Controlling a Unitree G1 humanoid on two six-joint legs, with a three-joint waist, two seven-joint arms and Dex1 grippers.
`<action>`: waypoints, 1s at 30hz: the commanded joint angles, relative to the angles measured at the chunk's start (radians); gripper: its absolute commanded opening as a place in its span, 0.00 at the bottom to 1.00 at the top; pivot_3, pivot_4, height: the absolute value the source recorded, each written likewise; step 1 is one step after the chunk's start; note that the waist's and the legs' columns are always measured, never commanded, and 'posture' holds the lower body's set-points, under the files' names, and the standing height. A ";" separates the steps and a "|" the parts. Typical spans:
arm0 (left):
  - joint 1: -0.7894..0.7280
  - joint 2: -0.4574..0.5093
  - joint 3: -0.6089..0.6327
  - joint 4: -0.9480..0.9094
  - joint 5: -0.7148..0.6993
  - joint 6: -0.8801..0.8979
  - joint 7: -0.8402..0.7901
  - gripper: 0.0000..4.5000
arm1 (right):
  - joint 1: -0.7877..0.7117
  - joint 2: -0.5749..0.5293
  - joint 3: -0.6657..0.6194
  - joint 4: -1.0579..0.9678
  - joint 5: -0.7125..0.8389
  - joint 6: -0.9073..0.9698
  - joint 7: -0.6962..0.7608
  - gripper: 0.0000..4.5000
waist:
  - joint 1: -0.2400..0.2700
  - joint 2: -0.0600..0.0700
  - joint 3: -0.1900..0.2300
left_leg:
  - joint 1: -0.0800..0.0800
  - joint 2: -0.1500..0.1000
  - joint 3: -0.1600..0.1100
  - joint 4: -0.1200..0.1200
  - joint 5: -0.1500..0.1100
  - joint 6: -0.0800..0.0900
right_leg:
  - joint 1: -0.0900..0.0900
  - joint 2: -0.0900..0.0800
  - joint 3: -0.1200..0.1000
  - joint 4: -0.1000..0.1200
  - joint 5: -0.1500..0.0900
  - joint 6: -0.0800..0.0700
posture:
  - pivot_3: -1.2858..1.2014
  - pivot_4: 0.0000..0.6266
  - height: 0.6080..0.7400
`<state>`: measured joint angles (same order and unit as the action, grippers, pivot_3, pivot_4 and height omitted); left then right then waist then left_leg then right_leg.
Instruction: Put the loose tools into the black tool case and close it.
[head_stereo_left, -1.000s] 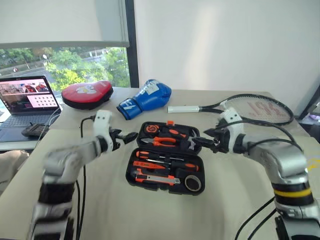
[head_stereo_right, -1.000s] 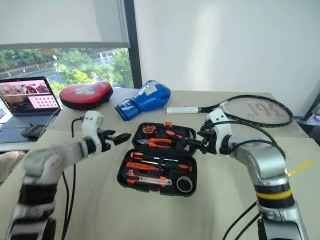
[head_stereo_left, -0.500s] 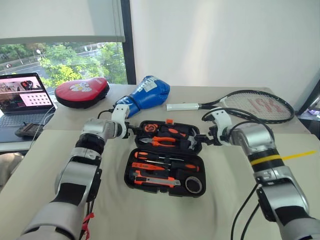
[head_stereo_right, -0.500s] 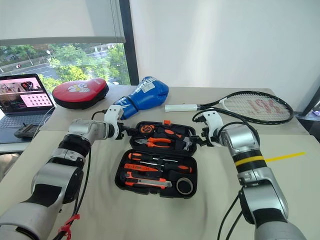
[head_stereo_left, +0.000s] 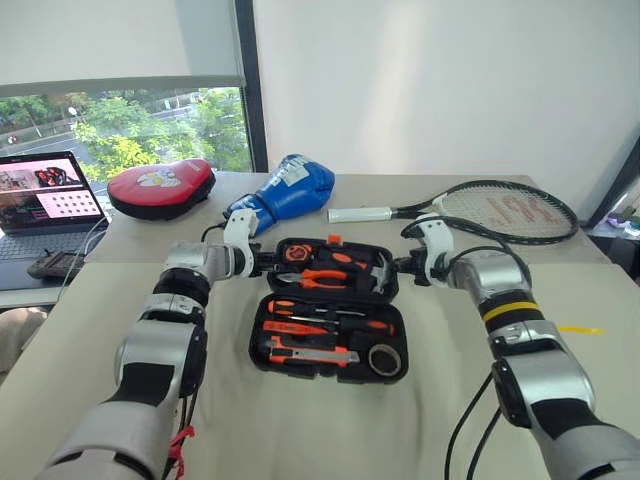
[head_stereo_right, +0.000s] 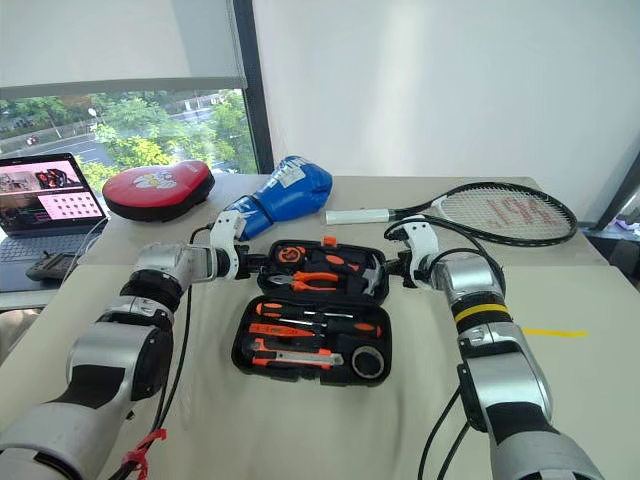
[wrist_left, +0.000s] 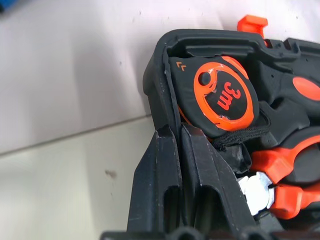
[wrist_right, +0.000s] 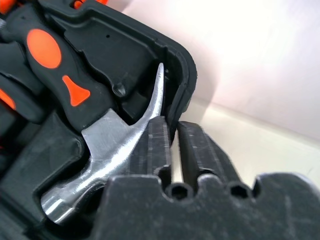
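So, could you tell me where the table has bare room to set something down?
Bare cloth lies in front of the black tool case and right of it, below the tennis racket. The far edge is crowded: laptop, red pad, blue boxing glove.

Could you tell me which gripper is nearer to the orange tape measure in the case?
Left. The left gripper is shut on the case rim right beside the tape measure; the right gripper grips the opposite rim by the hammer.
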<state>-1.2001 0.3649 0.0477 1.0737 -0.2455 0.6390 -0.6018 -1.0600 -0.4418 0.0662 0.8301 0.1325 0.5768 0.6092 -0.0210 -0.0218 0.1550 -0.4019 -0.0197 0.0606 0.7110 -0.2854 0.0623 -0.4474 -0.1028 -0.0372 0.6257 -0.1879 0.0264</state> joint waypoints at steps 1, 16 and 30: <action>-0.047 -0.037 0.031 -0.068 -0.025 -0.123 -0.102 0.00 | -0.104 0.040 -0.044 0.047 -0.004 -0.180 -0.019 0.00 | 0.000 0.000 0.000 | -0.003 -0.001 0.000 0.000 0.001 0.000 | -0.004 -0.001 0.000 0.001 0.001 0.000 | 0.52 0.24 1.00; 0.344 0.040 -0.083 -0.763 0.000 -0.349 -0.317 0.00 | 0.210 -0.005 -0.024 -0.543 0.015 -0.248 0.103 0.00 | 0.002 0.001 0.003 | -0.014 -0.002 0.000 -0.002 0.006 0.001 | -0.014 -0.003 -0.003 0.000 0.002 0.001 | 0.52 0.24 1.00; 0.712 0.266 -0.089 -1.282 -0.043 -0.306 -0.497 0.00 | 0.529 -0.145 -0.038 -1.082 0.050 0.000 0.122 0.00 | 0.013 0.001 0.003 | -0.008 -0.001 0.000 0.002 0.004 0.005 | -0.007 -0.003 -0.002 0.001 0.003 0.001 | 0.52 0.24 1.00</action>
<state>-0.5109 0.6307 0.0317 -0.0896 -0.2260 0.3732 -1.0045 -0.5477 -0.5907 -0.0359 -0.1351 0.1239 0.5494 0.6535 -0.0084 -0.0209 0.1576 -0.4093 -0.0210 0.0604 0.7130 -0.2813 0.0671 -0.4531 -0.1060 -0.0393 0.6262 -0.1853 0.0272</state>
